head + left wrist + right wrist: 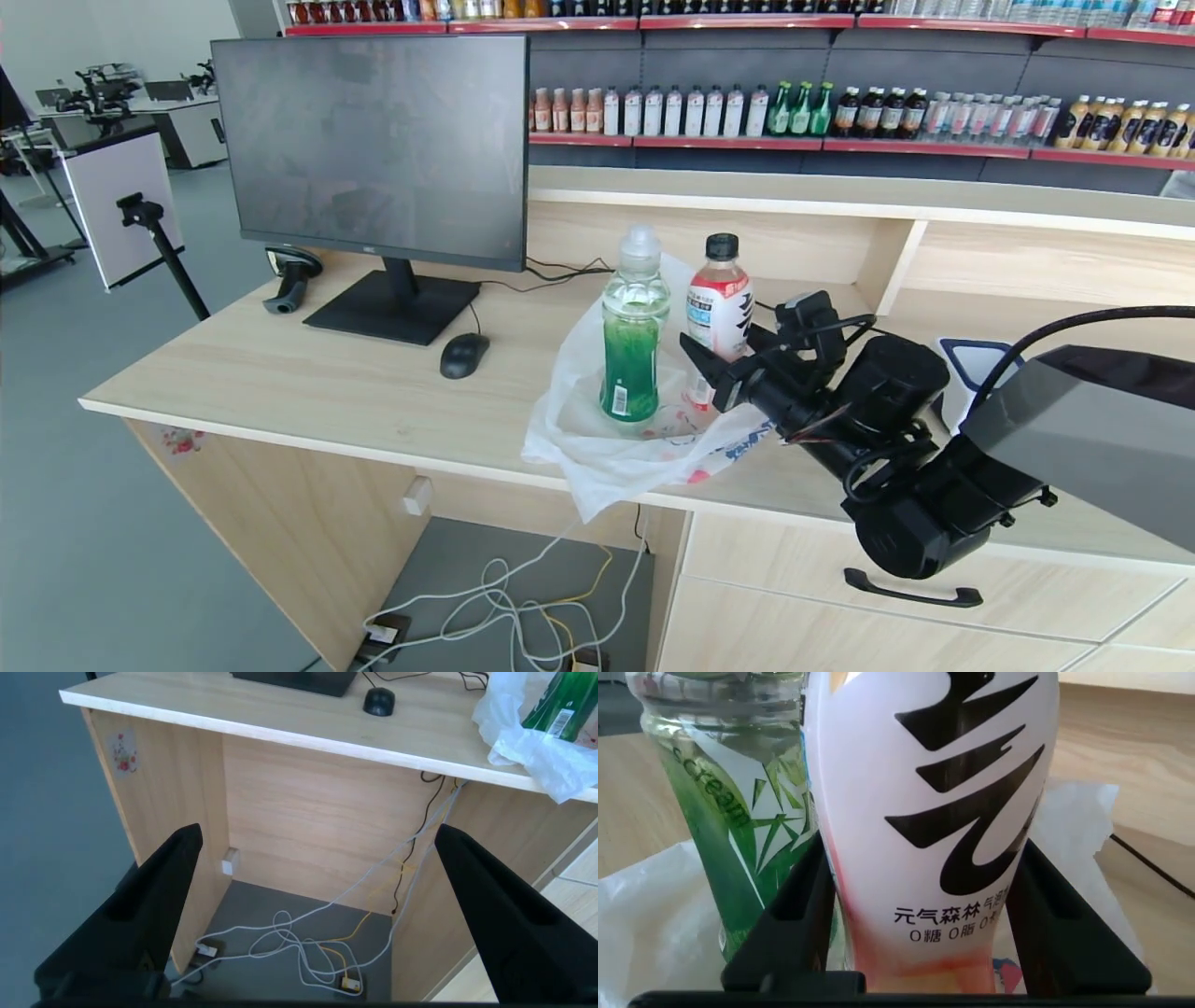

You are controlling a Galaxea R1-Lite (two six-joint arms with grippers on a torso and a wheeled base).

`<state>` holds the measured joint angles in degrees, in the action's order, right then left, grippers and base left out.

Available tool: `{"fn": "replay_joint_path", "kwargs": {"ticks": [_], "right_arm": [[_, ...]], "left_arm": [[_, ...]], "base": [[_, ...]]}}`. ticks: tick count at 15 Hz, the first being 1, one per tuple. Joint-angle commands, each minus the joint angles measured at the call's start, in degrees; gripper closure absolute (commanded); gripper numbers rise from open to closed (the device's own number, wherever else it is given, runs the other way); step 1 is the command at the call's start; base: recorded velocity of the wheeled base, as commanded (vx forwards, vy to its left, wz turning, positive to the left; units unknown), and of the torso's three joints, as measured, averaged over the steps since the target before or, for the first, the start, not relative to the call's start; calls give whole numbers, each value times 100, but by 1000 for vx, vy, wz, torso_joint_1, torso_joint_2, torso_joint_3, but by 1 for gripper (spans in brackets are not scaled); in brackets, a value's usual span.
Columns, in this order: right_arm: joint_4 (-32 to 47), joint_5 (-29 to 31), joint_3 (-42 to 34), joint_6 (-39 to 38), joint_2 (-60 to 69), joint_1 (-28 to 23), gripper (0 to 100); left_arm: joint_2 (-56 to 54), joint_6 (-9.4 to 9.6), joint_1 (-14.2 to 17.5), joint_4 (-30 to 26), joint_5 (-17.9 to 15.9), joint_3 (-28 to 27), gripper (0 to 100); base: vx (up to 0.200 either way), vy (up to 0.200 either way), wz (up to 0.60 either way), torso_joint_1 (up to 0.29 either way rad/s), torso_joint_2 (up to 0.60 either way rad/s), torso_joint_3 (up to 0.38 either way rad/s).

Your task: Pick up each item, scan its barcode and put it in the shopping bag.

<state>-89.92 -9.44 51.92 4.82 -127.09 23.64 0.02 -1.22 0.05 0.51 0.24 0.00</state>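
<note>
A white-and-pink bottle [719,303] with a black cap stands upright at the back of the white shopping bag [597,448], which lies flat on the desk. My right gripper [714,371] is shut on its lower body; in the right wrist view the black fingers [799,910] press both sides of the bottle [934,793]. A green bottle [633,345] with a clear cap stands on the bag just left of it, also seen behind it [719,812]. My left gripper [318,915] hangs open and empty, low in front of the desk's left end.
A monitor [373,140] stands at the desk's back left, with a black barcode scanner [289,280] to its left and a mouse [464,355] in front. Cables [308,943] lie on the floor under the desk. Drawers [910,588] sit below the right arm.
</note>
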Motion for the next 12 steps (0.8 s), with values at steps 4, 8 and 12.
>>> {"fn": "replay_joint_path", "kwargs": {"ticks": [4, 8, 12], "right_arm": [[-8, -6, 2, 2, -238, -17, 100], [-8, -6, -15, -7, -246, -26, 100], [-8, -6, -50, -121, -194, -123, 100]], "left_arm": [[6, -1, 4, 2, 2, 0, 0], [-2, -1, -5, 2, 2, 0, 0], [6, -1, -5, 2, 2, 0, 0]], "base": [[0, 0, 0, 0, 0, 0], [0, 0, 0, 0, 0, 0], [0, 0, 0, 0, 0, 0]]}}
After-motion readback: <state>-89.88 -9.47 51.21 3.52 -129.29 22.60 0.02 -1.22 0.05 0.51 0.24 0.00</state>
